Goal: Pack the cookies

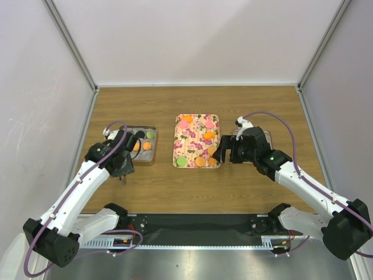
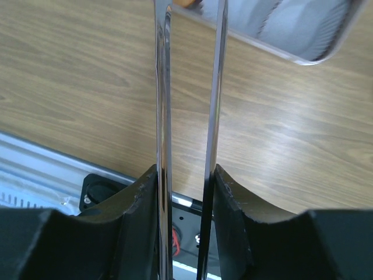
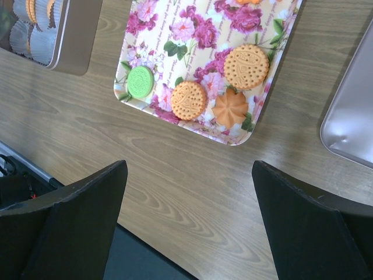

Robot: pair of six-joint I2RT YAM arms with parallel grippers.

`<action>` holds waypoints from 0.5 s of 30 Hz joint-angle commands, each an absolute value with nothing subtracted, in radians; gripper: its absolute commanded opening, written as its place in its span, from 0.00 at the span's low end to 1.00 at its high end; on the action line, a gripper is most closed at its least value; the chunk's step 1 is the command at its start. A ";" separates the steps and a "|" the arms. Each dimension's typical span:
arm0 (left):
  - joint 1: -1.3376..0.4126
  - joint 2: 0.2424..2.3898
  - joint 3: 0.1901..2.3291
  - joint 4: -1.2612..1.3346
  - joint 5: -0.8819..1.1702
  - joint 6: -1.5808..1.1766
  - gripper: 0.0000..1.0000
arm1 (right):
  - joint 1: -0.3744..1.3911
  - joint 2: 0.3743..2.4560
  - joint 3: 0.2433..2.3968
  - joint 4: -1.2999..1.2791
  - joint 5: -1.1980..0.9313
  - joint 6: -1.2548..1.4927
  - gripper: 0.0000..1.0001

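Observation:
Cookies lie on the floral tray [image 1: 197,142]: pink ones [image 1: 183,123], orange ones [image 1: 208,135] and a green one [image 1: 182,160]. In the right wrist view the tray [image 3: 175,35] shows a green cookie [image 3: 140,81], two round orange cookies [image 3: 189,100] and a flower-shaped one [image 3: 229,107]. My right gripper [image 3: 189,167] is open above bare wood beside the tray's near right corner [image 1: 226,153]. My left gripper [image 2: 186,170] is shut on metal tongs [image 2: 165,87]. The tongs reach to the tin [image 2: 303,35], with a bit of orange cookie [image 2: 185,2] between their tips.
The grey tin [image 1: 152,156] left of the tray holds green and orange cookies [image 1: 147,146] in paper cups. Its lid [image 3: 352,128] lies right of the tray, partly under my right arm. White walls close in the table on three sides.

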State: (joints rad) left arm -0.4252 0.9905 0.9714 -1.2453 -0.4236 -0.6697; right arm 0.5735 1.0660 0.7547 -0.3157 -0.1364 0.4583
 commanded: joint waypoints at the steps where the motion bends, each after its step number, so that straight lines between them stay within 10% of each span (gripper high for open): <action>1: -0.440 0.966 1.055 -1.247 -0.413 -0.647 0.43 | 0.566 1.069 0.759 -0.285 -0.115 0.443 0.96; 15: -0.661 1.091 1.215 -1.200 -0.436 -0.679 0.42 | 0.542 1.092 0.761 -0.293 -0.074 0.439 0.95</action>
State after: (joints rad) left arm -0.5880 1.0485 1.1534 -1.2423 -0.4191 -0.6582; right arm 0.5472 1.0897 0.7547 -0.3164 -0.1043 0.4538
